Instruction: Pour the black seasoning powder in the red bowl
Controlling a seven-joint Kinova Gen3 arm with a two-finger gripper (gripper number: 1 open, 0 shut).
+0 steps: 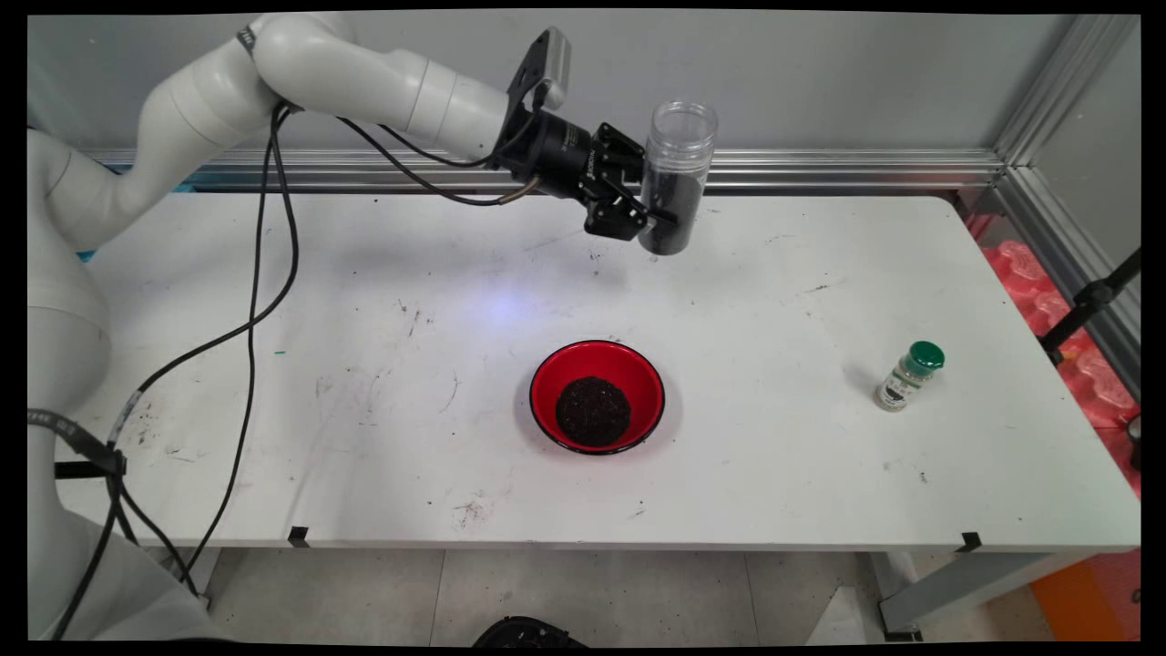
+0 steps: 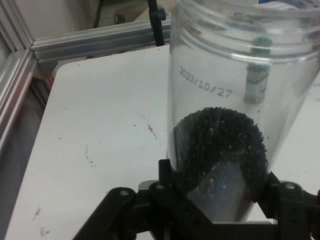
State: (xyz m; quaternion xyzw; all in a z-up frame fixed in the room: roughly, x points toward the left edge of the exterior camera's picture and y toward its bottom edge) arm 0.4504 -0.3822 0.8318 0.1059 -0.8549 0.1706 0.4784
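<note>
My gripper (image 1: 658, 211) is shut on a clear plastic jar (image 1: 675, 173), held nearly upright above the table's far middle. The jar has no lid, and dark grains fill its lower half. In the hand view the jar (image 2: 235, 115) stands between my fingers (image 2: 167, 175), with a printed date on its wall and the dark grains low inside. A red bowl (image 1: 597, 395) rests on the table nearer the front, below the jar, with a mound of the same dark grains in it.
A small spice bottle with a green cap (image 1: 909, 375) stands at the right of the white table (image 1: 364, 364). Black cables (image 1: 264, 273) hang from the arm at the left. An aluminium rail (image 1: 820, 169) runs along the back edge.
</note>
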